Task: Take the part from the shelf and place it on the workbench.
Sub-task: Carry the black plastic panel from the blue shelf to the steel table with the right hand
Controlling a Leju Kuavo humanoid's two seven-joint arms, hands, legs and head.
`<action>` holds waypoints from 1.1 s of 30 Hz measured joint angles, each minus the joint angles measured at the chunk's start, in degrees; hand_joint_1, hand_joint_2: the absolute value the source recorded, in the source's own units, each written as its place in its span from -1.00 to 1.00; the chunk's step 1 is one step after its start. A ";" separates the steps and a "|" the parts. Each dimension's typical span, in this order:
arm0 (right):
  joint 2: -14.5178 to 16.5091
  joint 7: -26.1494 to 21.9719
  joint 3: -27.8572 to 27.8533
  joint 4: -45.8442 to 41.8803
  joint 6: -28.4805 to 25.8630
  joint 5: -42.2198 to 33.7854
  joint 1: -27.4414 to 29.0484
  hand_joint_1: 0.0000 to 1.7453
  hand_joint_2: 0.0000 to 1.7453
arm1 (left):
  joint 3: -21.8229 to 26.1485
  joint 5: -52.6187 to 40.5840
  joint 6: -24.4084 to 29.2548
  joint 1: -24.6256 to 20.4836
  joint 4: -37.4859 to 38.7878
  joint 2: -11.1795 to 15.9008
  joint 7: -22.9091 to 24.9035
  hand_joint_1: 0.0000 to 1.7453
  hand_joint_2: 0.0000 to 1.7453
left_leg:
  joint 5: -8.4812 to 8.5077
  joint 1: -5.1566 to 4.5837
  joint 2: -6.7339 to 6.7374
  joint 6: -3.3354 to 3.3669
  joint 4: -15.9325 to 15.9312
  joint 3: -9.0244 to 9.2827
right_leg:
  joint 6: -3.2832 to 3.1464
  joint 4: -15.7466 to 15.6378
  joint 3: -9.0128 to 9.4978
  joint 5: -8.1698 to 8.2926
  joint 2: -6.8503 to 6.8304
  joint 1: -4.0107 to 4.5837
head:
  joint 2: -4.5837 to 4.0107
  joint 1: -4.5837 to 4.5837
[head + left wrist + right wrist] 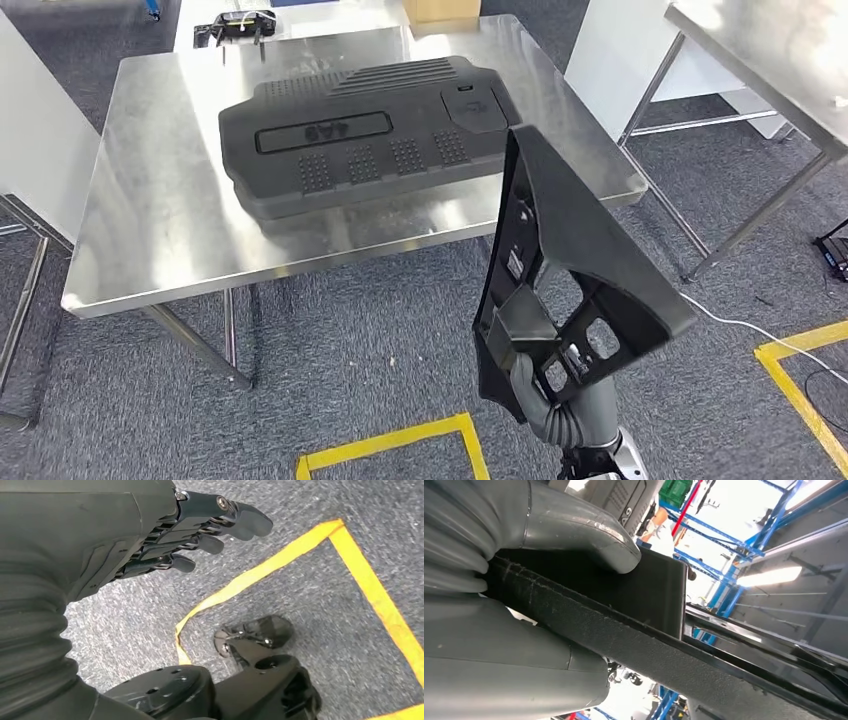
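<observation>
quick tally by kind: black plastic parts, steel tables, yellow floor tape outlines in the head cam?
Black plastic parts: 3 (large cover on the near table, bracket held by the right hand, small part on the far table)
Steel tables: 2 (near table, right table)
Yellow tape outlines: 2 ()
Total: 7

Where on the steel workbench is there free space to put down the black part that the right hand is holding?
The workbench is bare along its left side and near front-left corner, beside the large black cover. A narrower strip lies between that cover and the front edge. The middle and right are crowded by the cover. The right hand holds the black part upright before the front-right edge.
</observation>
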 joint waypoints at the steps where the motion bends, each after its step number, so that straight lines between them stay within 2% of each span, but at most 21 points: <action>1: -0.02 0.01 0.02 0.01 -0.01 -0.01 0.02 1.00 1.00 | 0.00 -0.06 0.00 -0.02 0.00 0.00 0.00 -1.00 1.00 | -0.23 0.00 -0.02 0.10 0.00 0.12 | 0.06 3.92 -2.65 -1.02 0.00 -0.08 | 0.00 0.03; 2: -0.03 0.01 0.03 0.02 -0.01 -0.01 0.04 1.00 1.00 | 0.00 -0.11 0.00 0.00 0.00 0.00 0.00 -1.00 1.00 | -0.50 0.00 -0.05 0.12 0.01 0.33 | 0.33 6.51 -4.75 -1.29 -0.01 -0.17 | 0.00 0.02; 3: -0.03 0.01 0.04 0.03 -0.01 -0.02 0.06 1.00 1.00 | 0.00 -0.13 0.00 0.03 0.00 0.00 0.01 -1.00 1.00 | -0.79 0.01 -0.07 0.08 0.01 0.65 | 0.85 6.81 -5.71 -0.51 -0.02 -0.28 | -0.01 0.02; 4: -0.05 0.01 0.04 0.03 0.00 -0.02 0.06 1.00 1.00 | 0.00 -0.16 -0.01 0.06 0.00 -0.01 0.01 -1.00 1.00 | -1.13 0.06 -0.12 -0.04 0.01 1.08 | 1.50 4.74 -5.43 1.19 -0.06 -0.42 | -0.01 0.02; 6: -0.09 0.02 0.05 0.04 0.00 -0.02 0.04 1.00 1.00 | 0.00 -0.24 -0.01 0.07 0.00 -0.01 0.00 -1.00 1.00 | -1.90 0.06 -0.23 -0.53 0.03 2.01 | 2.64 -3.52 -2.53 5.71 -0.41 -0.64 | -0.01 0.13; 7: -0.10 0.02 0.07 0.04 0.00 -0.02 0.03 1.00 1.00 | 0.00 -0.27 -0.02 0.05 0.00 0.00 0.00 -1.00 1.00 | -2.34 -0.07 -0.31 -0.87 0.05 2.32 | 2.62 -6.96 -1.03 7.28 -0.54 -0.61 | -0.01 0.20; 9: -0.11 0.01 0.12 0.04 -0.01 -0.07 0.05 1.00 1.00 | 0.00 -0.29 -0.01 0.00 0.00 0.04 -0.01 -1.00 1.00 | -3.03 -0.39 -0.33 -1.51 -0.04 2.68 | 1.58 -9.66 0.29 8.27 -0.63 -0.37 | 0.00 0.20; 11: -0.13 0.01 0.16 0.03 -0.01 -0.09 0.08 1.00 1.00 | 0.00 -0.29 -0.01 -0.04 -0.02 0.05 0.01 -1.00 1.00 | -3.45 -0.24 -0.21 -2.07 -0.20 3.08 | 0.31 -9.75 0.64 8.12 -0.43 -0.31 | 0.00 0.05; 13: -0.14 0.02 0.17 0.01 -0.02 -0.08 0.07 1.00 1.00 | 0.00 -0.29 -0.02 -0.08 -0.05 0.05 0.01 -1.00 1.00 | -4.58 -0.02 -0.05 -2.55 1.85 2.62 | -0.73 -9.91 1.39 7.73 -0.33 -0.50 | 0.00 -0.08; 14: -0.13 0.02 0.18 0.00 -0.03 -0.07 0.06 1.00 1.00 | 0.00 -0.29 -0.02 -0.09 -0.07 0.04 0.02 -1.00 1.00 | -5.78 0.03 -0.01 -2.70 4.59 1.42 | -1.24 -9.98 1.91 7.46 -0.35 -0.59 | 0.00 -0.18; 16: -0.13 0.02 0.21 0.02 -0.05 0.02 0.04 1.00 1.00 | 0.00 -0.30 -0.03 -0.03 -0.06 0.02 0.08 -1.00 1.00 | -8.59 0.03 0.02 -2.82 12.39 -2.95 | -2.06 -9.98 2.82 6.79 -0.41 -0.32 | 0.00 -0.25; 17: -0.13 0.02 0.23 0.03 -0.05 0.07 0.05 1.00 1.00 | 0.00 -0.31 -0.04 0.02 -0.05 0.02 0.12 -1.00 1.00 | -9.12 0.03 0.02 -2.83 15.40 -5.09 | -2.25 -9.98 3.27 6.44 -0.37 -0.18 | 0.00 -0.24; 18: -0.13 0.02 0.24 0.04 -0.05 0.11 0.06 1.00 1.00 | 0.00 -0.31 -0.04 0.08 -0.05 0.03 0.16 -1.00 1.00 | -8.52 0.03 0.02 -2.76 16.58 -6.47 | -2.32 -9.98 3.77 6.05 -0.25 -0.06 | -0.01 -0.25; 19: -0.13 0.02 0.24 0.05 -0.05 0.13 0.07 1.00 1.00 | 0.01 -0.31 -0.04 0.12 -0.05 0.04 0.18 -1.00 1.00 | -6.76 0.02 0.02 -2.60 15.51 -6.74 | -2.26 -9.98 4.36 5.63 -0.10 0.02 | -0.01 -0.26; 21: -0.13 0.02 0.25 0.06 -0.05 0.10 0.07 1.00 1.00 | 0.02 -0.31 -0.04 0.18 -0.04 0.10 0.19 -1.00 1.00 | -1.52 -0.07 0.02 -2.01 8.55 -4.68 | -2.00 -10.00 5.51 4.70 0.13 0.09 | -0.01 -0.26; 23: -0.12 0.02 0.26 0.08 -0.07 0.08 0.04 1.00 1.00 | 0.03 -0.31 -0.04 0.15 0.00 0.19 0.19 -1.00 1.00 | 0.97 -0.34 0.03 -1.55 2.60 -2.31 | -1.47 -9.99 6.02 3.79 0.23 0.40 | 0.00 -0.25; 25: -0.10 0.02 0.27 0.10 -0.11 0.07 0.02 1.00 1.00 | 0.04 -0.31 -0.04 0.07 0.02 0.23 0.19 -1.00 1.00 | 0.53 -0.74 0.01 -1.22 1.20 -1.67 | -0.84 -10.20 6.11 3.25 0.26 0.52 | 0.00 -0.25; 28: -0.10 0.02 0.29 0.04 -0.15 0.08 -0.01 1.00 1.00 | 0.04 -0.31 -0.04 0.08 -0.01 0.14 0.18 -1.00 1.00 | 0.39 -0.50 -0.12 -0.47 0.33 -0.99 | -0.11 -9.06 5.80 2.34 0.16 0.45 | 0.00 -0.14; 29: -0.11 0.02 0.30 0.02 -0.16 0.09 -0.02 1.00 1.00 | 0.04 -0.31 -0.03 0.07 -0.02 0.11 0.17 -1.00 1.00 | 0.33 -0.30 -0.14 -0.22 -0.02 -0.61 | -0.07 -6.83 4.62 1.46 0.11 0.46 | 0.00 -0.06; 31: -0.15 0.02 0.31 0.04 -0.18 0.10 -0.01 1.00 1.00 | 0.04 -0.31 -0.02 0.02 -0.02 0.13 0.16 -1.00 1.00 | -0.16 -0.23 -0.16 0.16 -0.20 -0.06 | -0.18 0.58 -0.04 -0.89 0.08 0.25 | 0.00 0.06; 33: -0.22 0.00 0.32 0.08 -0.18 0.27 0.02 1.00 1.00 | 0.04 -0.36 -0.01 0.01 -0.02 0.12 0.20 -1.00 1.00 | -0.89 -0.19 -0.25 0.19 -0.20 0.65 | 0.35 5.76 -4.28 -1.29 0.07 -0.05 | 0.00 0.04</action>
